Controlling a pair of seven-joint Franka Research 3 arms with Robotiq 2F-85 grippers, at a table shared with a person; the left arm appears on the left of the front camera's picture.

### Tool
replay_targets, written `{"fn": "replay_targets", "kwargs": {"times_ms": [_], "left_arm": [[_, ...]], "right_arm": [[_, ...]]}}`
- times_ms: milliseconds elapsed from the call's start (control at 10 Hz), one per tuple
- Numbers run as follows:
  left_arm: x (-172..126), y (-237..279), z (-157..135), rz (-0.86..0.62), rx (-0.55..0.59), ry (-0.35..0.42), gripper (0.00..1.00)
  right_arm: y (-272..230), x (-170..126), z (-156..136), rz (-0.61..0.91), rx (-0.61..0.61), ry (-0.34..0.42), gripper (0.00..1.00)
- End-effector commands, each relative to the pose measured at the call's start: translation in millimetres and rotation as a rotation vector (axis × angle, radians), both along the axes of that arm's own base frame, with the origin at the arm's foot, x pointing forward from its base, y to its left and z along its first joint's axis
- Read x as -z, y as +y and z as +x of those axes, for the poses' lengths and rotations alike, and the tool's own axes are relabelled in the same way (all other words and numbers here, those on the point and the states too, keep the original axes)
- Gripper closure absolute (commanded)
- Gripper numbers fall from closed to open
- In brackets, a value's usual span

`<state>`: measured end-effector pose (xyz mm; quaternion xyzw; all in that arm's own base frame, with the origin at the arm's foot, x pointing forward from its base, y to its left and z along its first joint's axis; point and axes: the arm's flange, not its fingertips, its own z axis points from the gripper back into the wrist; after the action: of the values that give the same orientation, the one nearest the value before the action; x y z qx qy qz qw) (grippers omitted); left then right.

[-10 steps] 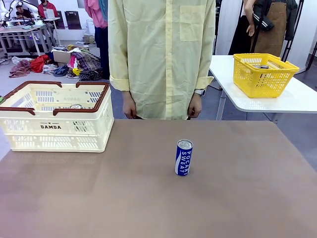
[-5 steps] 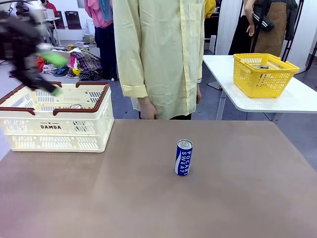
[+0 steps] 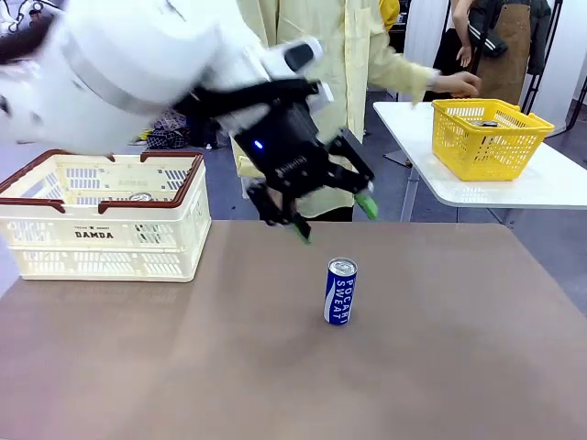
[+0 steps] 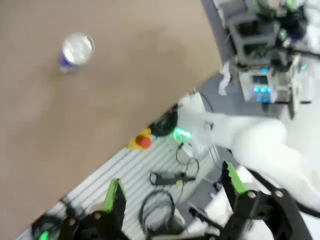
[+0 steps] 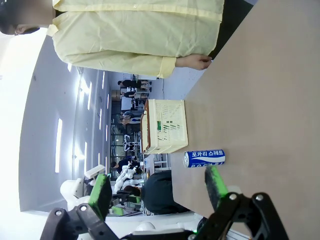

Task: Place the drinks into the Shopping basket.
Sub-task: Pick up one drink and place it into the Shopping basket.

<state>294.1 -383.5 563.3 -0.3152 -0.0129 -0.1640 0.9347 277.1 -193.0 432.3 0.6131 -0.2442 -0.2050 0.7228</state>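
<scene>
Pocari Sweat can, blue and upright, stood alone on the brown table, with the left gripper hanging in the air above it and a little toward the far edge. The jaws were spread wide and held nothing. In the left wrist view the can's silver top lay off in the upper-left corner, well away from the gap between the green pads, so the claw was not yet lined up. The right gripper was likewise released and empty, raised at the table's near side, with the can well ahead of it. Farther left, near the table's far corner, sat the Shopping basket, with the silver top of a second can showing inside. Beyond the table a person reached a hand toward the yellow basket on the neighbouring table. The step in hand looked like the approach to the remaining can. The next move would call for centring the open jaws over it, lowering around its body, closing, then carrying it left over the basket's brown rim.
</scene>
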Motion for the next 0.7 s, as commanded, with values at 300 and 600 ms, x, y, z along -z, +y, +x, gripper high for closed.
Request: {"fn": "replay_targets", "kwargs": {"times_ms": [300, 600], "left_arm": [[-20.2, 17.2, -6.5, 0.005, 0.032, 0.023, 0.0], [0.2, -30.2, 21.1, 0.144, -0.054, 0.023, 0.0]], "right_arm": [[-1.0, -2.5, 3.3, 0.006, 0.007, -0.028, 0.0], [-1.0, -2.5, 3.3, 0.006, 0.007, -0.028, 0.0]]}}
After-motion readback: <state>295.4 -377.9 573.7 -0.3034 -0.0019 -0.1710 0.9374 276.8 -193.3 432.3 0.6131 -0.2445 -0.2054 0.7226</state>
